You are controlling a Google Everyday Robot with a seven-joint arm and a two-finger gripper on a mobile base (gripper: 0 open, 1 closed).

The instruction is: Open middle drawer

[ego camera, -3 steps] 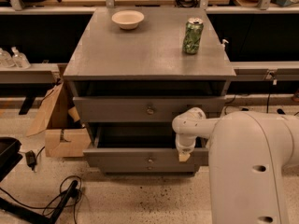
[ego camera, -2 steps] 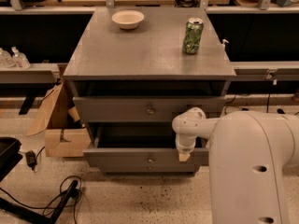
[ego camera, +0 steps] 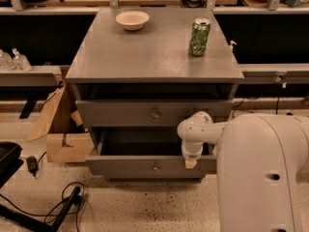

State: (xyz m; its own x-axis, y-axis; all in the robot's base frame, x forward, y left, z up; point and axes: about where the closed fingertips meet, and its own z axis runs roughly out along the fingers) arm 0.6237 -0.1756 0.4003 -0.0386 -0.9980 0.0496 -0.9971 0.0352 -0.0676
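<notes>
The grey cabinet point(ego camera: 154, 57) shows two drawer fronts. The upper, wider front point(ego camera: 120, 114) has the bigger knob. Below it the middle drawer point(ego camera: 125, 167), a grey front with a small round knob point(ego camera: 155, 167), stands pulled out, and its dark inside shows behind the front. My gripper point(ego camera: 190, 164) hangs from the white arm point(ego camera: 256, 173) and points down at the top edge of this front, to the right of the knob. Any front below the pulled-out drawer is hidden.
A white bowl point(ego camera: 132, 19) and a green can point(ego camera: 199, 36) stand on the cabinet top. A cardboard box point(ego camera: 63, 139) leans at the cabinet's left. Cables and a black stand point(ego camera: 58, 207) lie on the floor at the front left. Shelves run along the back.
</notes>
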